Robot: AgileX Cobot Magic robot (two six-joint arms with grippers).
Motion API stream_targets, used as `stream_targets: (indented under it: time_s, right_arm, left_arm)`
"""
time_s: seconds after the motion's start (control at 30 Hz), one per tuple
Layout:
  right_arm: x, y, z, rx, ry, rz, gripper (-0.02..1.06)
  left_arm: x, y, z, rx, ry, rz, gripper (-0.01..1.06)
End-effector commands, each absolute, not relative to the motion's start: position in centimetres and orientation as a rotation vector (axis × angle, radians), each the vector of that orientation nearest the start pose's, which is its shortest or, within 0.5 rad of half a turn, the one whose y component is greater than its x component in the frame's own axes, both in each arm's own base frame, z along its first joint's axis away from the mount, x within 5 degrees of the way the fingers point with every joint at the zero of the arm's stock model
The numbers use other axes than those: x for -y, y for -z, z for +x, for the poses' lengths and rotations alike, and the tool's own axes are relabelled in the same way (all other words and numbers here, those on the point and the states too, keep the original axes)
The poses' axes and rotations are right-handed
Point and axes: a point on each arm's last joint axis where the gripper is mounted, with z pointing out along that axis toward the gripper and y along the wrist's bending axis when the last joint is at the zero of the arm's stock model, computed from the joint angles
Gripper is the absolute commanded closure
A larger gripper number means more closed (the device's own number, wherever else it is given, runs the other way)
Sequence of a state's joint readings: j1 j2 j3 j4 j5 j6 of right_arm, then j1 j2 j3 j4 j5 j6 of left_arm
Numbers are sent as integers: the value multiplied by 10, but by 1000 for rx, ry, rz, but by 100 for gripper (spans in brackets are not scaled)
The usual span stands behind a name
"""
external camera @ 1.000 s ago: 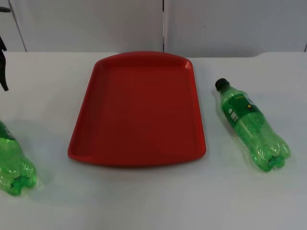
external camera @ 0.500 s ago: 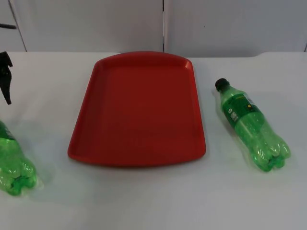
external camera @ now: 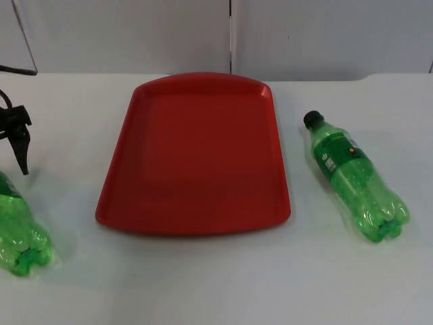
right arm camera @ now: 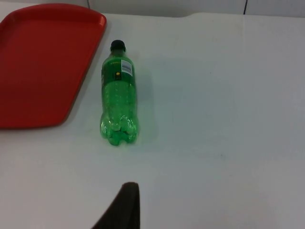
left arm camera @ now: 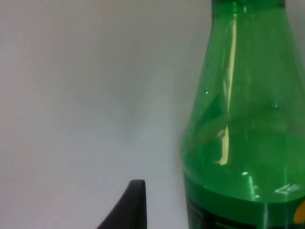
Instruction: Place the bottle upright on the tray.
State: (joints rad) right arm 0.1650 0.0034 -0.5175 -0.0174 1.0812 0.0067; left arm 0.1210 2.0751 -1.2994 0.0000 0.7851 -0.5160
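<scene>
The white table (external camera: 203,284) carries all items and ends at the grey partition wall (external camera: 135,34) behind the tray.

The red tray (external camera: 196,156) lies flat at the middle of the table, its far edge near the wall. Nothing rests on its surface. The right wrist view shows two corners of the tray (right arm camera: 43,62).

Right-hand bottle (external camera: 355,176): a green plastic bottle with a black cap, lying on its side on the table to the right of the tray, near it but not touching. The cap end points toward the wall; the base points away from it. In the right wrist view the same bottle (right arm camera: 118,93) lies just beside the tray's edge, with its label near the cap.

Left-hand bottle (external camera: 20,227): a second green bottle, also lying on the table, well to the left of the tray, its base toward the near side. The left wrist view shows its shoulder and neck (left arm camera: 243,124) close up.

Left gripper (external camera: 19,139): positioned left of the tray, just above the left-hand bottle's upper end. Its jaws are apart.

Right gripper: one fingertip (right arm camera: 121,207) stands over bare table, well apart from the right-hand bottle. Its jaws are apart.
</scene>
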Motion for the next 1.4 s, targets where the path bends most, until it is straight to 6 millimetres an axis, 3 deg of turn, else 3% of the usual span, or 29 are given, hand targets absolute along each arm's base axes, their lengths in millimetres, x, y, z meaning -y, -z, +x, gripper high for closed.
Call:
stream_targets:
  time_s: [0.0, 0.37, 1.37]
  right_arm:
    - [2, -280, -7, -2040, -90, -157, -1]
    - [2, -280, -7, -2040, -90, -157, -1]
    - [2, -280, -7, -2040, -90, -157, -1]
  left_arm:
    - [-44, -116, 386, -2864, 48, -955, 0]
    - [-44, -86, 389, -2888, 43, -935, 0]
    - [-46, -84, 392, -2857, 23, -931, 0]
